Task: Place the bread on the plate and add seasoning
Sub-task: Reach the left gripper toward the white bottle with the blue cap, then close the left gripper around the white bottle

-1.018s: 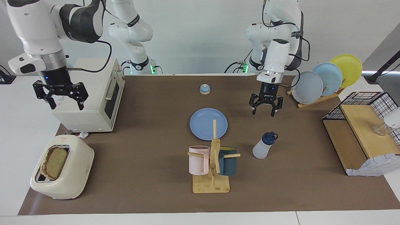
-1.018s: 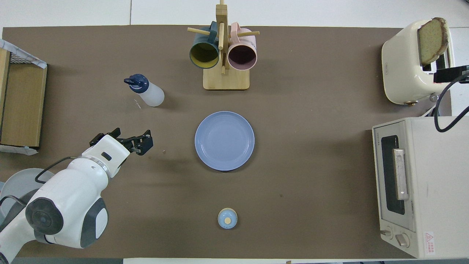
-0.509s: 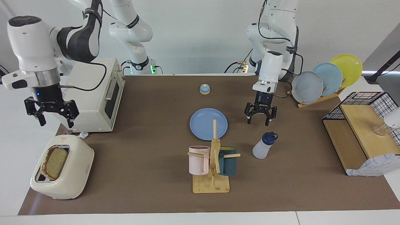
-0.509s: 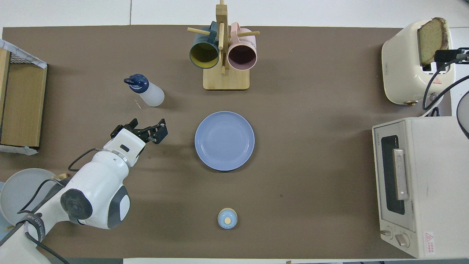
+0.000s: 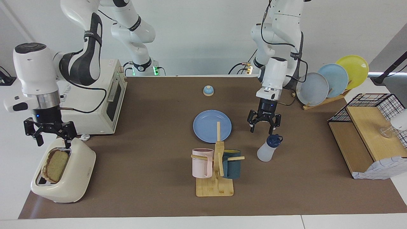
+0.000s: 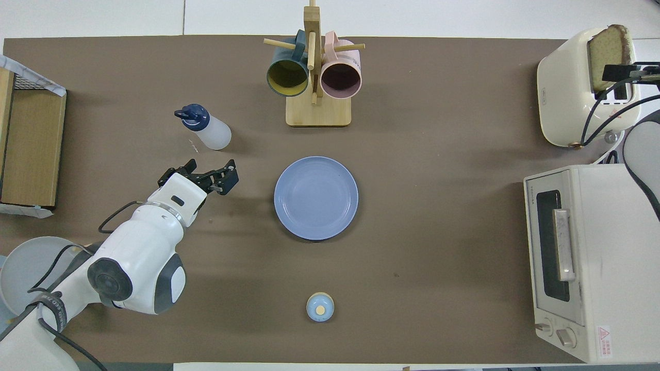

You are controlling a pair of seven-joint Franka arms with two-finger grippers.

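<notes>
Two approaches in parallel, neither grasp made. At the lower left of the facing view the toaster (image 5: 63, 173) holds the bread (image 5: 55, 165) upright in its slot, broad face toward the camera, long axis vertical; the right gripper (image 5: 50, 137) hangs directly above it with its fingers spread and nothing between them, so the coming move is judged a straight descent onto the slice's top edge. The plate (image 5: 212, 126) lies bare at frame centre. Right of centre, the left gripper (image 5: 264, 126), also spread and empty, hovers just above and slightly left of the seasoning (image 5: 268, 148), which stands on the mat leaning a little, cap uppermost.

The overhead view shows the plate (image 6: 316, 198) clear of the seasoning (image 6: 205, 127) and the left gripper (image 6: 201, 175) offset from the bottle toward the frame's bottom; of the right gripper it shows only a dark edge at the right margin. The facing view alone gives both heights.
</notes>
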